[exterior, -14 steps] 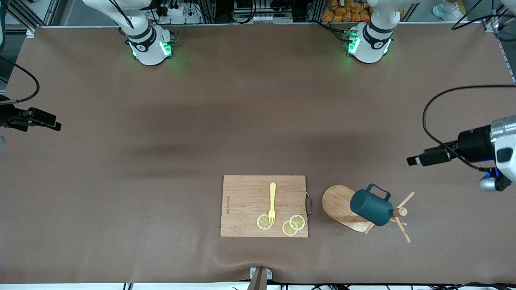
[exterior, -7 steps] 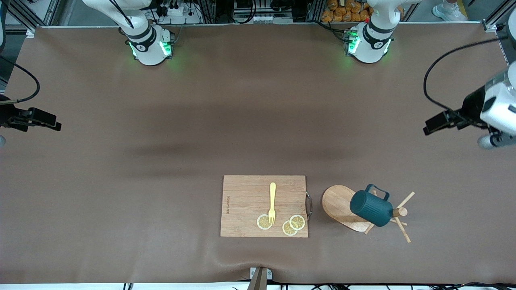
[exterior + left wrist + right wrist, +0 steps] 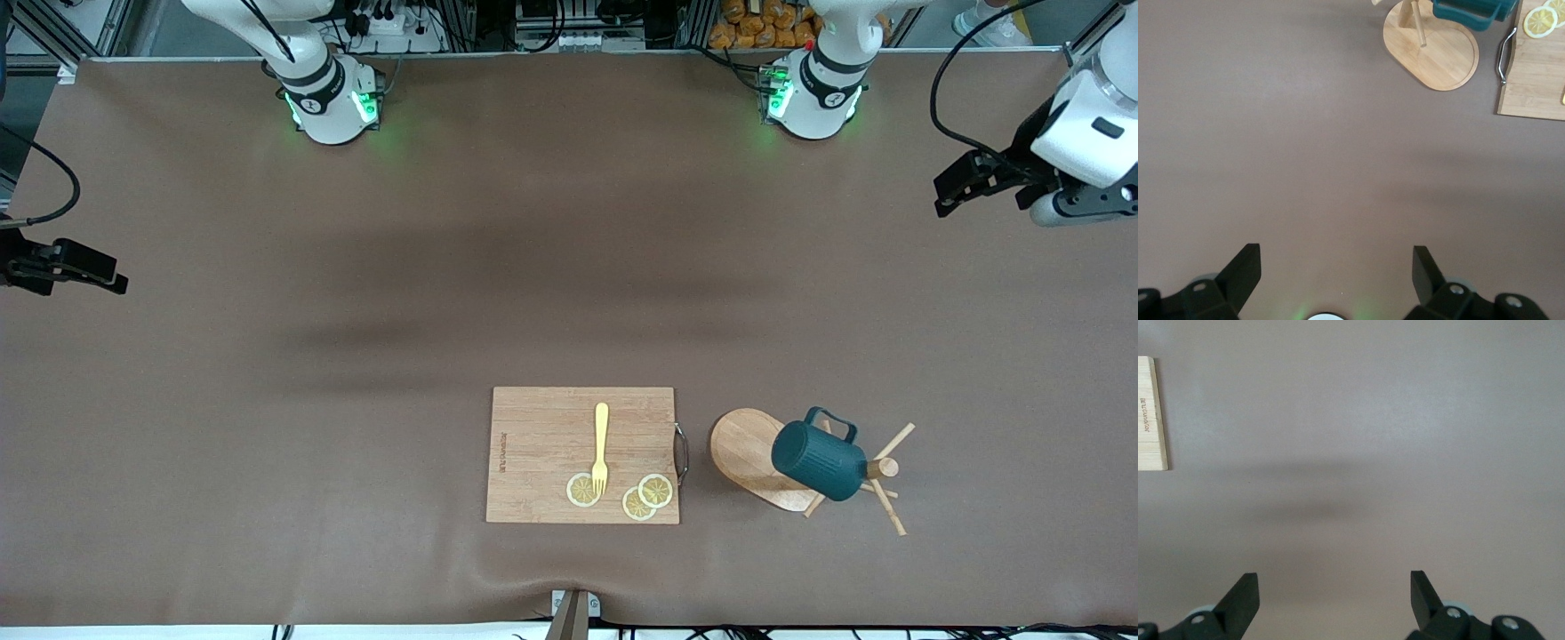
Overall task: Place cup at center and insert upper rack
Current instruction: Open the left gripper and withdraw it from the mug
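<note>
The cup [image 3: 819, 460] hangs tipped on its side on the upper rack [image 3: 752, 455], its loop handle pointing toward the robots' bases and its ribbed body over the oval wooden base, with the post and slanted pegs sticking out toward the left arm's end of the worktop [image 3: 444, 267]. The rack stands near the front camera, just beside the cutting board [image 3: 542, 453], whose metal handle [image 3: 682, 453] faces the rack. On the board lie a yellow fork [image 3: 601, 447] and three lemon slices [image 3: 646, 496]. The left gripper [image 3: 1335, 263] is up over the bare worktop at the left arm's end, well apart from the cup and rack, its jaws spread wide and holding nothing. The right gripper [image 3: 1334, 587] waits over the bare worktop at the right arm's end, far from the cup, its jaws likewise spread and empty.
</note>
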{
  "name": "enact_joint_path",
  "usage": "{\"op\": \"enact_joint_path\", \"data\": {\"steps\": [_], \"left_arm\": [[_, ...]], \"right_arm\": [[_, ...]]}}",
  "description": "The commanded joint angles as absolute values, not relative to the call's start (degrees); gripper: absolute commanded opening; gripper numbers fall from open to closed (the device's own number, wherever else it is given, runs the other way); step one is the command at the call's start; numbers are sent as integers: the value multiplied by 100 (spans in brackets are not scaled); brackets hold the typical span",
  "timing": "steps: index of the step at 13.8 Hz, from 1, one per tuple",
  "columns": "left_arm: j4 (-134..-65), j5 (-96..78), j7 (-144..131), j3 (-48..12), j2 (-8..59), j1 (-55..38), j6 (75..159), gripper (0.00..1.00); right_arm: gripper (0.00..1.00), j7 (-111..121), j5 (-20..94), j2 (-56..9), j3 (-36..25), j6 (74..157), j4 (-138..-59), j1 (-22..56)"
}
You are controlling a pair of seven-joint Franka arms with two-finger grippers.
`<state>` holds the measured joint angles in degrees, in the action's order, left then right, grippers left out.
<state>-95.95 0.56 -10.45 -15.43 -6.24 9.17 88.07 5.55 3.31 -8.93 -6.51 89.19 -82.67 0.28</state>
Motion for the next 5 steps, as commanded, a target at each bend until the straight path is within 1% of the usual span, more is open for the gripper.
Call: {"op": "enact_joint_path", "data": {"steps": [1, 5], "left_arm": [[-9730, 150, -905, -1635, -712, 1020, 8798, 100], [-9729, 114, -861, -1635, -633, 1020, 8859, 100]], "right_arm": [[100, 510, 396, -905, -659, 8903, -8183, 53], [100, 519, 396, -905, -659, 8903, -8183, 53]]}}
